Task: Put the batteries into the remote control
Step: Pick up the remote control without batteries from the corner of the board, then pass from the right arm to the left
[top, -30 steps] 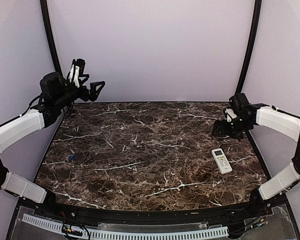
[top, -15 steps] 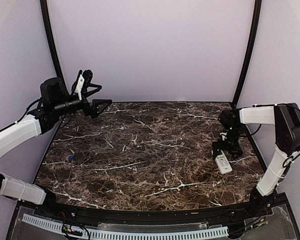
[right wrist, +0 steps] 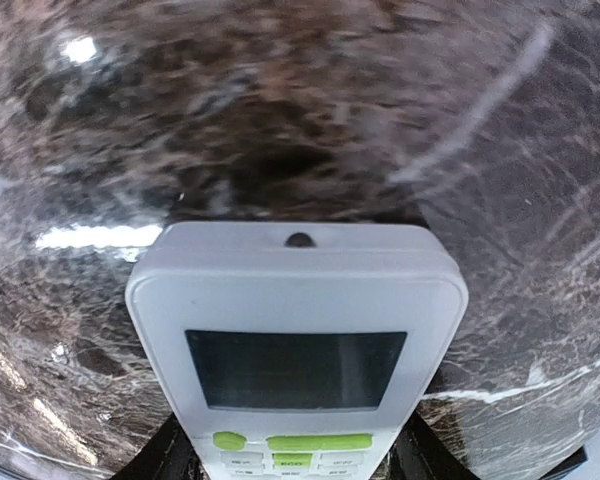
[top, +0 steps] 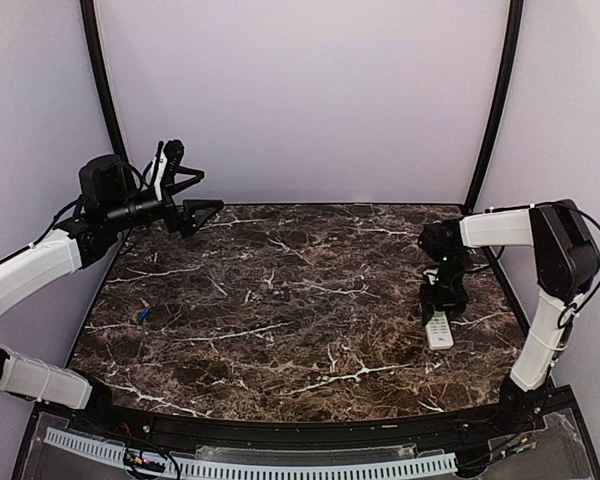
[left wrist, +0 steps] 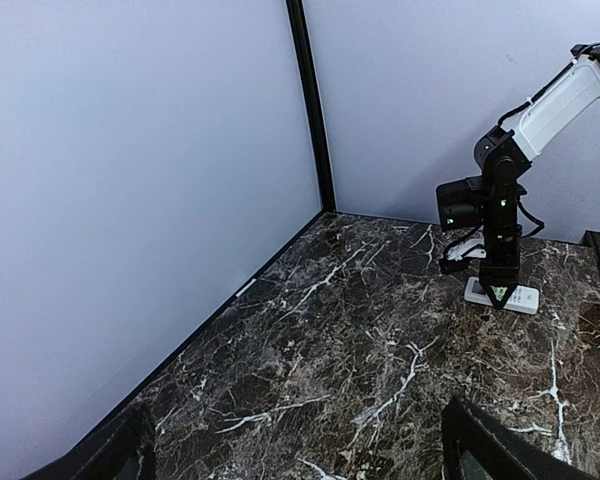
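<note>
The remote control [top: 439,331] is white and lies flat, face up, on the marble table at the right. In the right wrist view [right wrist: 297,340] its dark display and green buttons are in the lower middle of the frame. My right gripper [top: 444,303] points straight down over its display end. The black fingers [right wrist: 175,452] press against both long sides of the remote. The left wrist view shows the remote [left wrist: 521,298] under that gripper [left wrist: 498,293]. My left gripper [top: 188,182] is open and empty, raised above the table's back left corner. No battery is clearly recognisable.
A small blue object [top: 141,314] lies on the table [top: 280,300] near the left edge, too small to identify. Pale walls with black corner posts [top: 495,100] enclose the back and sides.
My right gripper came down from the back right onto the remote and closed around it. The remote shifted slightly left and turned. The left gripper swung a little right and stayed raised.
</note>
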